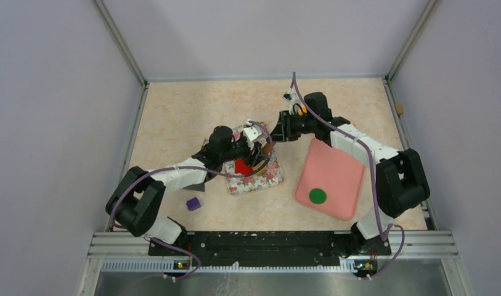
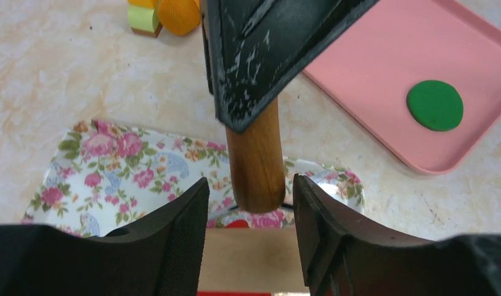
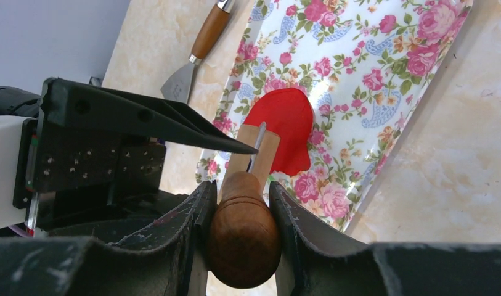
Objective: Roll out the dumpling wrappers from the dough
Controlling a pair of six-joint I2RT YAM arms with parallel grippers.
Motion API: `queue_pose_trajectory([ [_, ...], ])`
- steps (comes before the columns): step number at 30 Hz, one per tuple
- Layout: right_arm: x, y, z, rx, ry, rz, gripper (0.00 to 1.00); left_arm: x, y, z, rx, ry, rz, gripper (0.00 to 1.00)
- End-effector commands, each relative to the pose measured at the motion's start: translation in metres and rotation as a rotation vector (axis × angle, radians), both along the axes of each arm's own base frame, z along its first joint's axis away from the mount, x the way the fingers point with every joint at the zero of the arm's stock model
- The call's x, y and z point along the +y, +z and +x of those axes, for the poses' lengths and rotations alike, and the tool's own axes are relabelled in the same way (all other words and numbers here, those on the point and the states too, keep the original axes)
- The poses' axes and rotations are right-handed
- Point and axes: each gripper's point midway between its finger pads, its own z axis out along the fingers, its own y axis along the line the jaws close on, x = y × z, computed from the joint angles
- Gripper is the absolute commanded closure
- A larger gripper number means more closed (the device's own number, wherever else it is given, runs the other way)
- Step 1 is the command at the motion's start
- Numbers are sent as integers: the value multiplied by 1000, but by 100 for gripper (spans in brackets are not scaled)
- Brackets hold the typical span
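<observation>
Right pincer [image 3: 241, 188] clamped on handle of wooden rolling pin [image 3: 244, 246], holding it nearly still in the air above flattened red clay dough [image 3: 283, 126] on floral tray [image 3: 383, 80]. Left pincer [image 2: 251, 185] straddles pin's other end, likely steadying; grip unclear. Green flat round clay wrapper [image 1: 318, 196] parked on pink tray [image 1: 337, 163].

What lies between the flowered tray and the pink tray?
Only a bare strip of the marbled table; the flowered tray and pink tray do not touch. The top view shows it.
</observation>
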Motion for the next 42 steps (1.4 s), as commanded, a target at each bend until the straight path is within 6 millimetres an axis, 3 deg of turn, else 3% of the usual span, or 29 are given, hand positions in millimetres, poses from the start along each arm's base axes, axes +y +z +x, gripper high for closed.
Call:
queue_pose_trajectory([
  [1, 14, 32, 1, -73, 40, 91, 100, -23, 37, 18, -133, -41, -82, 48],
  [7, 15, 17, 0, -58, 41, 79, 100, -28, 18, 27, -98, -39, -42, 78],
  [11, 17, 9, 4, -96, 63, 55, 100, -18, 4, 36, -71, 49, -7, 100],
  [19, 17, -10, 5, -146, 105, 6, 100, -7, -12, 58, -66, 172, 50, 100],
  [24, 18, -14, 1, -132, 104, 16, 100, -2, -10, 65, -67, 214, 64, 100],
  [29, 25, -7, 4, -144, 100, 47, 100, 13, 3, 74, -85, 261, 75, 100],
  [37, 40, -4, 15, -161, 114, 61, 100, 37, -2, 83, -68, 339, 114, 100],
  [42, 46, 7, 21, -172, 115, 82, 100, 43, 15, 90, -86, 370, 90, 100],
])
